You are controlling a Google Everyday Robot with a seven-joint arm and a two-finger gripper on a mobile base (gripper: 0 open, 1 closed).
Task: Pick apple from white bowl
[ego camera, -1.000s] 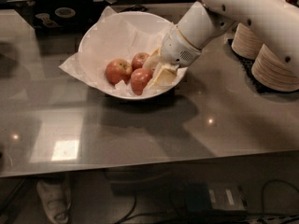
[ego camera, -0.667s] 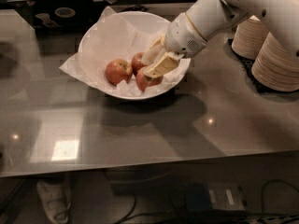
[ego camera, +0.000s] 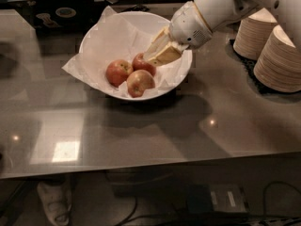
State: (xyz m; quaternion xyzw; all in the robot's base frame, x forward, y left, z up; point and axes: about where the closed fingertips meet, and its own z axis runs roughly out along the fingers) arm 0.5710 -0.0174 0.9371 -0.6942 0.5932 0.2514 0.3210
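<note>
- The gripper (ego camera: 150,59) is seen inside the white bowl (ego camera: 184,75), angled down and to the left from the right rim; it is slightly open.
- Its tip is shown against the upper right side of the rear apple (ego camera: 140,64), and it is not gripping that fruit.
- The apple (ego camera: 140,83), marked by a pale yellow-green patch, is found just below the tip, apart from it, resting on the paper sheet (ego camera: 113,36) at the front of the bowl.
- A third apple (ego camera: 118,72) is set to the left of the tip, beside the other two.
- The white arm (ego camera: 214,6) is seen extending up and to the right from the gripper.
- Two stacks of small disposable bowls (ego camera: 281,55) are placed well to the right, behind the arm.
- Everything is carried on a glossy grey table (ego camera: 141,140).
</note>
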